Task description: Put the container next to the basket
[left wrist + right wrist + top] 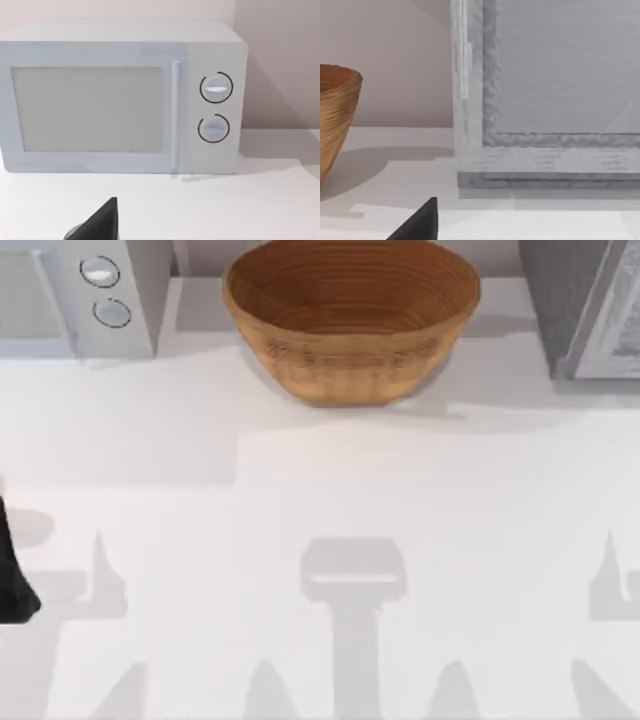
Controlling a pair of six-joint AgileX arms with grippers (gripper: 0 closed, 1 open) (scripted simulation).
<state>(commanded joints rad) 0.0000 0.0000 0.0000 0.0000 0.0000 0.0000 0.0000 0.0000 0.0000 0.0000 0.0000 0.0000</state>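
- My left gripper [100,223] is nearest the lens, a dark tip low over the table [320,470], facing the microwave [120,97]. I cannot tell whether it is open or closed.
- My right gripper [417,223] sits just as low on the other side, facing the grey appliance [545,90]. I cannot tell its state either.
- My left arm [14,575] is at the table's left edge, well short of the basket [350,320].
- The basket stands at the back middle of the table, between the microwave on the left and the grey appliance on the right.
- I cannot tell where the can is, and I judge that neither gripper is carrying it.
- The step in hand, as I judge it, is to find the can and grip it. I would find it first, then close squarely on its round side, so that it stays upright.
- For the placing, the best open room is the bare white surface in front of the basket.
- The gaps at either side of the basket are narrower, hemmed in by the two appliances.
- I would set the can down just beside the basket's base, not under its flared rim, and keep my wrist clear of that rim.
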